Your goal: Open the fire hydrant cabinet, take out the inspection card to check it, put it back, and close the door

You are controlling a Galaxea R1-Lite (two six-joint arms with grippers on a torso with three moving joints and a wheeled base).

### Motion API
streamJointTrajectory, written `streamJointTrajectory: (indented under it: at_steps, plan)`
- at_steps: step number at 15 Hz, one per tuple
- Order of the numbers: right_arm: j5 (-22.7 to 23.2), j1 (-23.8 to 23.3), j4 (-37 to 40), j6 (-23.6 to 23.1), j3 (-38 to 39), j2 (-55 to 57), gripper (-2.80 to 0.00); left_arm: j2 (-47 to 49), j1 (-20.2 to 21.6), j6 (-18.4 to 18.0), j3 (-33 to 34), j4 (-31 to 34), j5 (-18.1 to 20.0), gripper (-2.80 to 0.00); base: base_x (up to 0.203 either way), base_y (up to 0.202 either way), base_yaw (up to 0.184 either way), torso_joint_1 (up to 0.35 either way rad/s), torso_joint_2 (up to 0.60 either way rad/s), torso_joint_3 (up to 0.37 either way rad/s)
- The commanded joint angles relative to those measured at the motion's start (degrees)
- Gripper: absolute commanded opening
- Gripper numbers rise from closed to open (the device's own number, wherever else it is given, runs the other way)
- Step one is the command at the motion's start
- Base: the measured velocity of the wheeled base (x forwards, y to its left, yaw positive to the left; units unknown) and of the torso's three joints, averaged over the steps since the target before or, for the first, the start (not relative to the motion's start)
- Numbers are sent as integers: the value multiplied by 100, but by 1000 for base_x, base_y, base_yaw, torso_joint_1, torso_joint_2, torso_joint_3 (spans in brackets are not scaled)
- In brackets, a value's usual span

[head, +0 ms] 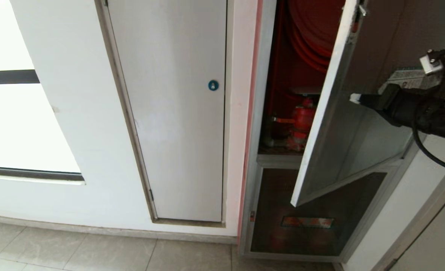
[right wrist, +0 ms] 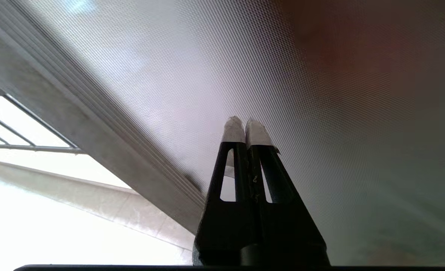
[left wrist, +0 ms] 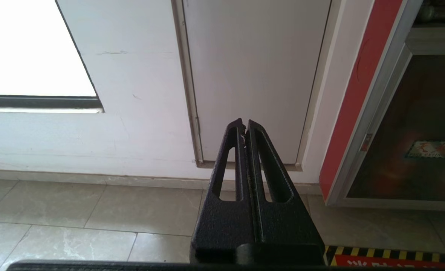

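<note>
The fire hydrant cabinet (head: 258, 113) stands ajar, showing its red hose reel (head: 312, 34) and red valve (head: 302, 118). A thin pale sheet (head: 306, 90) lies just above the valve; it looks like the inspection card, though no print can be read. The door (head: 358, 143), tinted glass in a silver frame, hangs partly open with its free edge toward me. My right gripper (head: 354, 98) is shut, empty, and its white-taped tips press the glass's outer face (right wrist: 320, 113). My left gripper (left wrist: 245, 124) is shut, empty and parked low, facing the wall.
A plain white panel (head: 177, 113) with a blue round lock (head: 213, 85) is left of the cabinet. A smaller dark panel with a reddish label (head: 308, 222) sits below the door. A printed label (head: 409, 77) shows behind my right arm. Tiled floor (head: 94, 252) lies below.
</note>
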State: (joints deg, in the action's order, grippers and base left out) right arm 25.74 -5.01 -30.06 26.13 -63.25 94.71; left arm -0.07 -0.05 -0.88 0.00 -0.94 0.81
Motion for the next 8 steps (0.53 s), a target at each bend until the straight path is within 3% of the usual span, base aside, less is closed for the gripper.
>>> streamJointTrajectory:
  at_steps: [1, 6, 8]
  plan:
    - [-14, 145, -19, 98, -619, 937, -280, -1, -4, 0, 35, -3, -2, -280, 0, 0, 0, 0, 0, 0]
    - [-206, 205, 3, 157, -2280, 2252, -280, 7, -4, 0, 35, -3, -2, -280, 0, 0, 0, 0, 0, 0]
    - [-401, 205, 431, 153, -3025, 2625, -280, -1, -4, 0, 35, -3, -2, -280, 0, 0, 0, 0, 0, 0]
